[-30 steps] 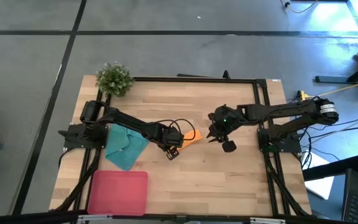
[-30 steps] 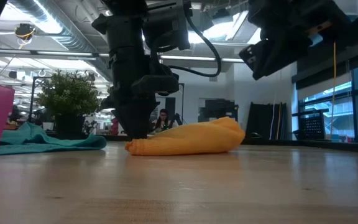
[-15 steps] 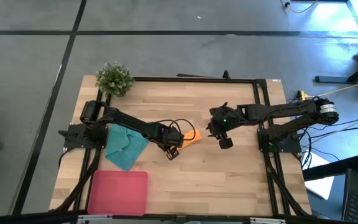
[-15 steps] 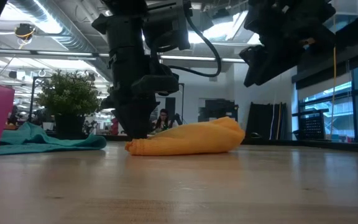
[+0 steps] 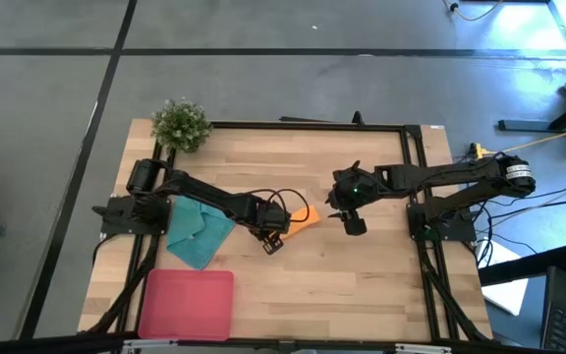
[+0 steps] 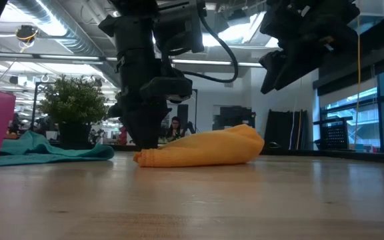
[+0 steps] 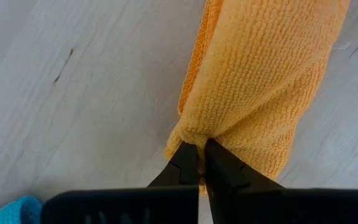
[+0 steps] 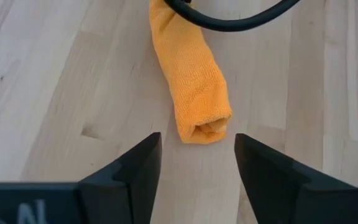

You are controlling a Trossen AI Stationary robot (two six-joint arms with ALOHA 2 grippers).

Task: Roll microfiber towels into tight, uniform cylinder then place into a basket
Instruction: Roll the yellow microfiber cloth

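Rolling status: the orange towel [image 5: 304, 217] is seen as a rolled tube lying flat on the wooden surface [image 5: 362, 275], near its middle.
Left gripper [image 7: 201, 163]: clenched on one end of the orange towel, fingertips pinched together on the cloth, pressed down at the surface.
Right gripper [image 8: 194, 162]: released, fingers spread wide, nothing held; positioned just beyond the orange towel's other, open end, raised above the surface and not touching the cloth.
Orange towel, free end: a spiral opening is visible in the right wrist view; that end looks thicker than the pinched end.
Teal towel [image 5: 198, 230]: lying loosely folded, unrolled, well apart from the orange towel, on the left arm's side.
Basket [image 5: 187, 304]: pink-red, placed beside the teal towel, farther from the orange towel.
Potted plant [image 5: 181, 124]: standing at a surface corner, beyond the teal towel from the basket.
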